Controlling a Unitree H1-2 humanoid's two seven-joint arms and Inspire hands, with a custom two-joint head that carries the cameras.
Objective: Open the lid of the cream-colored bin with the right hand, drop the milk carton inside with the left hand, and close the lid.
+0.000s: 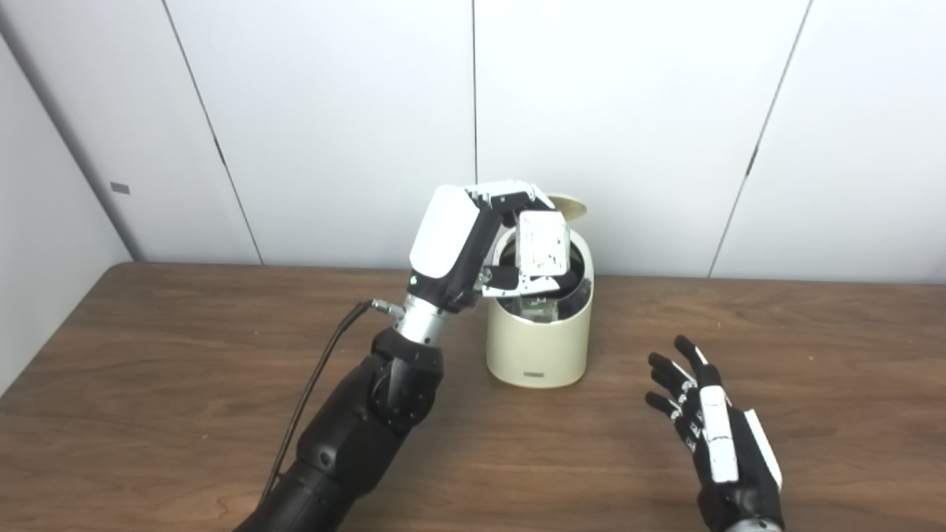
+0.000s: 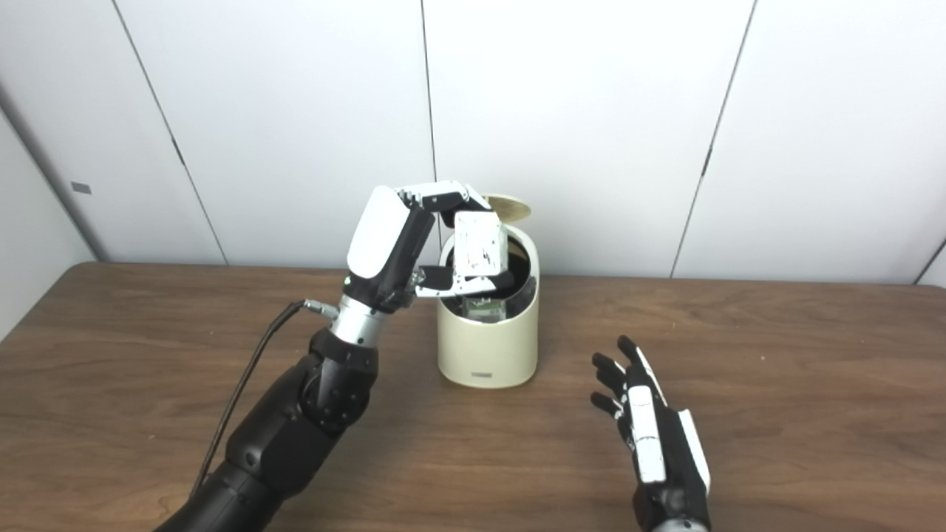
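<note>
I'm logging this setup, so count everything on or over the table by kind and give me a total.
Bins: 1, cream bin, lid up
Milk cartons: 1, milk carton held over the opening
Robot hands: 2, left hand, right hand
Total: 4

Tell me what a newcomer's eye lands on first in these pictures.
First, the left robot hand, raised mid-scene and shut on a white milk carton that it holds over the mouth of the cream-colored bin, whose lid is tipped up behind it. Next, the right robot hand, open with fingers spread, just above the brown wooden table to the bin's right, holding nothing.
</note>
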